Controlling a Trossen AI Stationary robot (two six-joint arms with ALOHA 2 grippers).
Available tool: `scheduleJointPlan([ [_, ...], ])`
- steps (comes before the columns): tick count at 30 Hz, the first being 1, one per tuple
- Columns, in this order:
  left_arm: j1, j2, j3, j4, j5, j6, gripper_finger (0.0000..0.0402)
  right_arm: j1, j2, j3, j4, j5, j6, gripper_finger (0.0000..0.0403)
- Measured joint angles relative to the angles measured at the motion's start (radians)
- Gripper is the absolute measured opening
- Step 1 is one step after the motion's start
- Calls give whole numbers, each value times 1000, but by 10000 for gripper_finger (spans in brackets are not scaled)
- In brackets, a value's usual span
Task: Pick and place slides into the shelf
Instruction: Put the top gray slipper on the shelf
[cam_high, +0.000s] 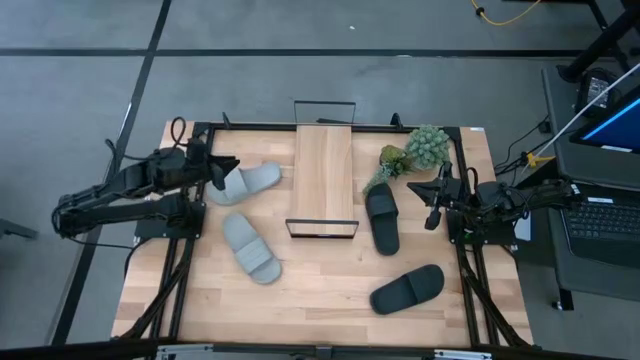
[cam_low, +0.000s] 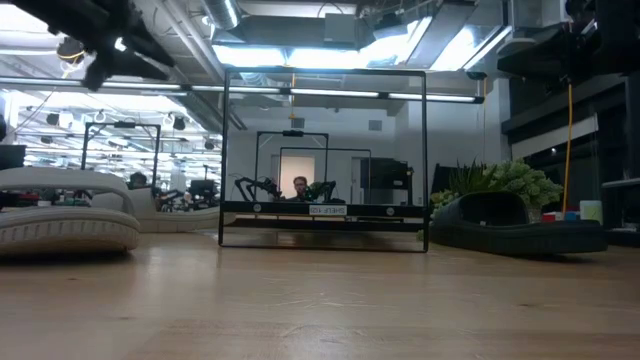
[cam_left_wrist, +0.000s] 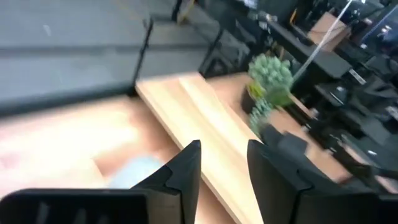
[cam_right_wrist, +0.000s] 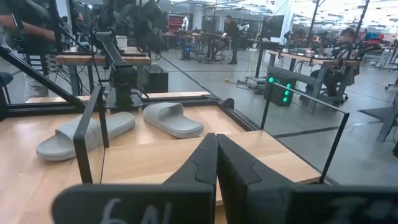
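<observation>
Wooden table (cam_high: 320, 290): shelf (cam_high: 323, 177) central, two grey slides (cam_high: 250, 247) left of it, two black slides (cam_high: 381, 217) right. Left gripper (cam_high: 222, 170) fingers parted, over the grey slide (cam_high: 245, 182) nearest the shelf; right gripper (cam_high: 433, 213) fingers pressed together, empty, right of the shelf

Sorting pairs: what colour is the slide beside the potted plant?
Black; the slide beside the potted plant shows best in the high view.

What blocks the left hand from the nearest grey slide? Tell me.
Nothing visible. The left hand, fingers apart, hovers at the end of the grey slide lying left of the shelf. No object lies between them.
</observation>
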Motion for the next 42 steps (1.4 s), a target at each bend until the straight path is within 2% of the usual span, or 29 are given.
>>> scheduleJointPlan([
  [5,0,22,60,-102,5,-71,132,0,0,0,0,1,-7,10],
  [9,0,55,102,-200,-8,-198,132,0,0,0,0,1,-2,10],
  [17,3,152,234,-489,-49,-369,132,0,0,0,0,1,-8,10],
  [25,4,270,239,-540,-103,-422,132,0,0,0,0,0,-7,10],
  [29,25,361,239,-634,-105,-474,132,0,0,0,-8,0,-24,10],
  [34,53,444,239,-646,-101,-467,132,0,0,0,-7,0,-35,10],
  [39,74,513,223,-636,-39,-494,132,0,0,0,-7,0,-35,10],
  [42,95,533,192,-599,56,-494,132,0,0,0,-7,0,-36,10],
])
